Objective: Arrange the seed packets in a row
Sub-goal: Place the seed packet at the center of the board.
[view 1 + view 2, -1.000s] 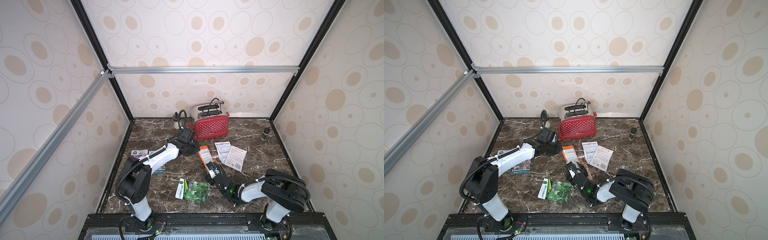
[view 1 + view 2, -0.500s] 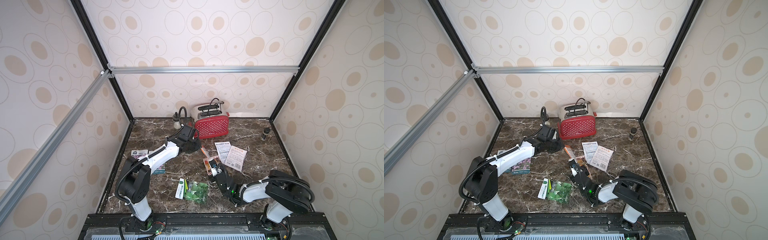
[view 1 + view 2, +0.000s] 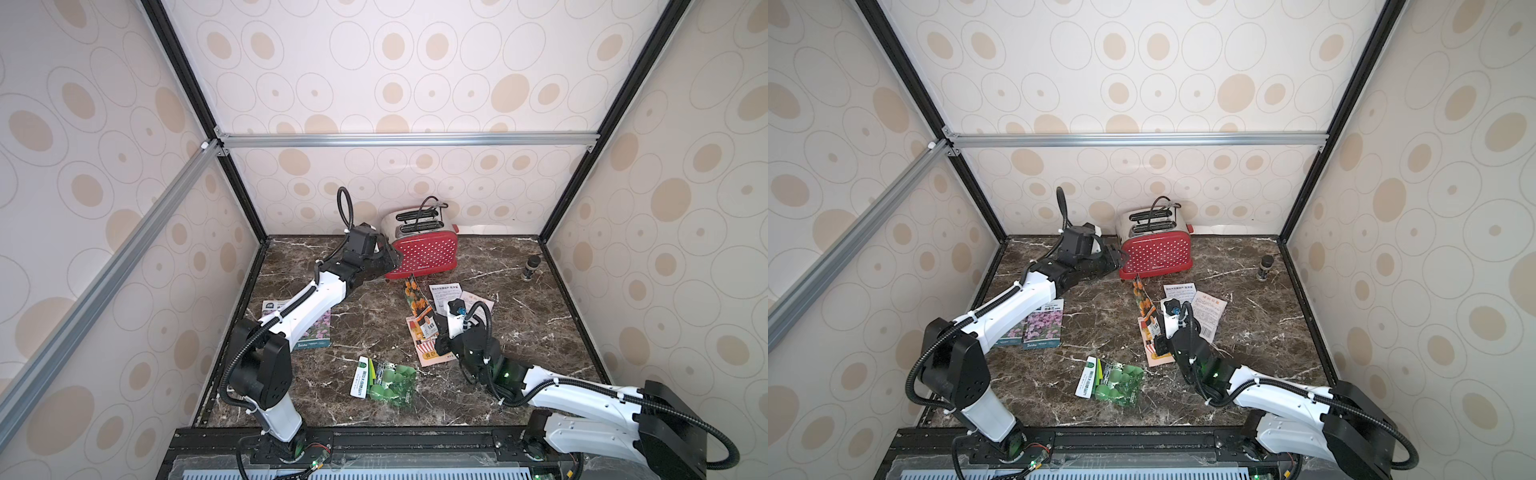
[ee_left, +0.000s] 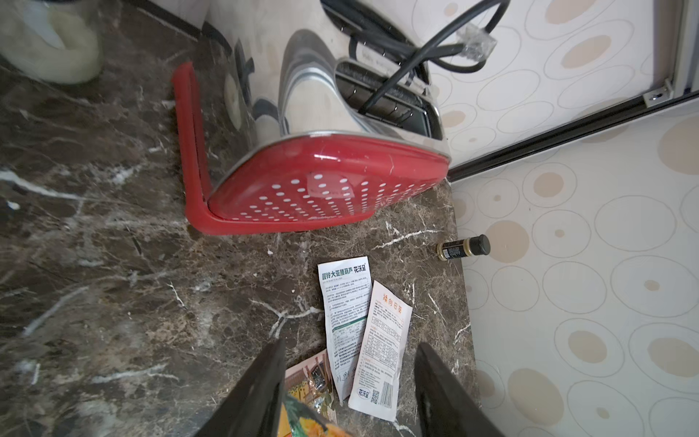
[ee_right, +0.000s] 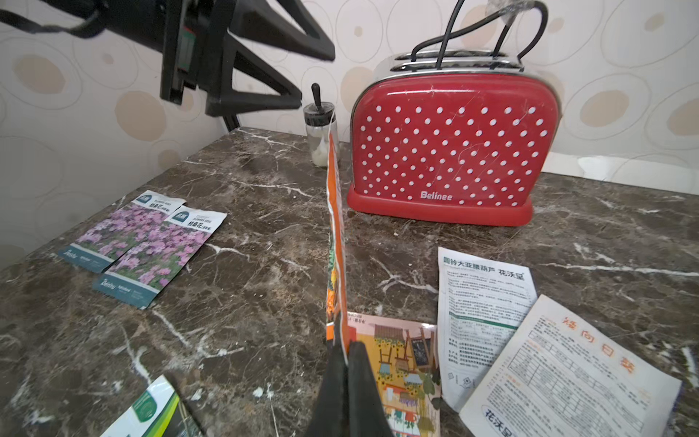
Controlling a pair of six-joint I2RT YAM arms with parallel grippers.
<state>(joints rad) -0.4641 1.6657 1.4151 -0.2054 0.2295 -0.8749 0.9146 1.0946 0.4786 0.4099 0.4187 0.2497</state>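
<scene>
The right gripper (image 5: 348, 352) pinches the orange-flower seed packet (image 3: 417, 299) by its near end, jaws closed flat on the paper. It holds the packet on edge just in front of the red polka-dot toaster (image 3: 424, 253), free end pointing at the toaster's left corner. The left gripper (image 4: 350, 344) hovers just off the toaster's left end, its fingers (image 4: 264, 382) partly spread with nothing between them; the right wrist view shows clear air between it and the packet. Two purple-flower packets (image 3: 1042, 326) lie side by side well to the left of the toaster and nearer the robot, partly under the left arm. A shop-drawing packet (image 5: 401, 363) lies face up in front of the toaster, directly beneath the right gripper. Before the toaster's right half a white-backed packet (image 5: 484, 302) and an orange-lettered packet (image 5: 567, 382) lie face down and overlapping. The green-gourd packet (image 3: 388, 378) lies farthest in front of the toaster. Apart from the purple pair, no row has formed. The likely trouble is the one-ended pinch on thin paper: a swing could let the packet sag, twist or slide free. Set down where it hangs, it would land across the shop-drawing packet. A low pass could also drag that packet along, and the left gripper sits close enough to nudge the toaster.
</scene>
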